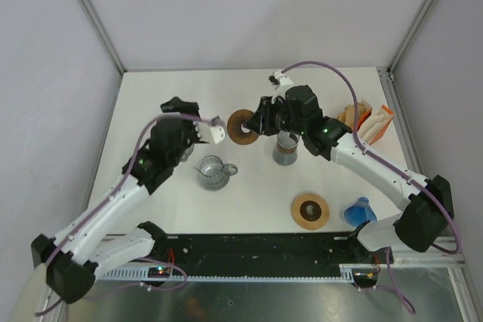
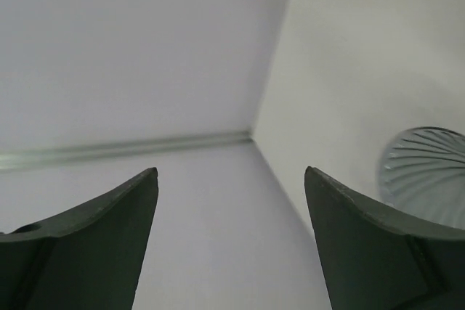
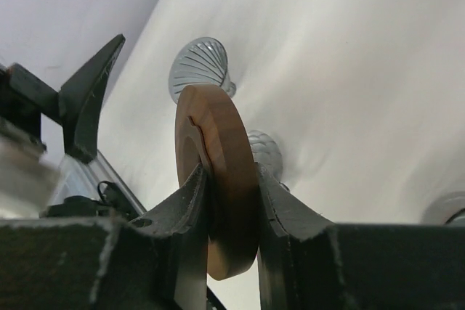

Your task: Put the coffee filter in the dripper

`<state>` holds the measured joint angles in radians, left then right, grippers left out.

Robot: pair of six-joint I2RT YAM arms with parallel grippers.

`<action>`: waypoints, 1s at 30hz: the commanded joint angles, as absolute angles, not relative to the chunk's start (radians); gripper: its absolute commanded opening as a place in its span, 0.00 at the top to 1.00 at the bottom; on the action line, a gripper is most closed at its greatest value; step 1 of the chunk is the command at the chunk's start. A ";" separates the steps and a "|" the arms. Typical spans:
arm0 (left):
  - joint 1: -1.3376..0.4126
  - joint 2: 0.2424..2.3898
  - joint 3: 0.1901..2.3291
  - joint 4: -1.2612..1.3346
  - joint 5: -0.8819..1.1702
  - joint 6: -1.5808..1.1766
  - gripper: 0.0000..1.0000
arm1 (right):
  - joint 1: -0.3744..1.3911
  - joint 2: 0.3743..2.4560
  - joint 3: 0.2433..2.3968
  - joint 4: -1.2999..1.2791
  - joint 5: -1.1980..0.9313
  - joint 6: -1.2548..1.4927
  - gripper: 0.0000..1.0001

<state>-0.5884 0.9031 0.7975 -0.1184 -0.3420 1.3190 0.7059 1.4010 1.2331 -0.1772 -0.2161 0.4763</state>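
Note:
My right gripper (image 1: pixel 253 126) is shut on a wooden ring (image 1: pixel 241 126) and holds it roughly flat above the table; in the right wrist view the ring (image 3: pixel 218 172) is clamped between the two fingers (image 3: pixel 231 173). The clear ribbed glass dripper (image 1: pixel 213 172) stands on the table below and left of the ring, and shows in the right wrist view (image 3: pixel 200 70) and the left wrist view (image 2: pixel 425 176). My left gripper (image 1: pixel 211 132) is open and empty high above the table. Paper coffee filters (image 1: pixel 368 122) sit in an orange and white pack at the far right.
A grey glass vessel (image 1: pixel 287 149) stands under the right wrist. A second wooden ring (image 1: pixel 310 210) lies near the front. A blue ribbed cone (image 1: pixel 361 211) lies beside the right arm's base. Enclosure walls (image 1: pixel 90 73) close in the white table (image 1: pixel 181 96).

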 commanded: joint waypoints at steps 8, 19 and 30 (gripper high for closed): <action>-0.206 1.194 1.303 -0.852 0.012 0.286 0.19 | 0.764 1.466 1.261 -0.149 -0.232 0.419 1.00; 0.163 1.207 1.242 -0.851 0.611 0.173 0.25 | 0.832 1.630 1.261 -0.018 -0.332 0.508 1.00; 0.220 1.114 1.105 -0.758 0.648 0.184 0.21 | 0.863 1.775 1.313 0.030 -0.340 0.559 1.00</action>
<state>0.2157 1.1675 1.1336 -0.8104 0.5888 0.2062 0.8562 1.7519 1.2396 -0.0391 -0.3214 0.5274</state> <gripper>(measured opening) 0.799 0.282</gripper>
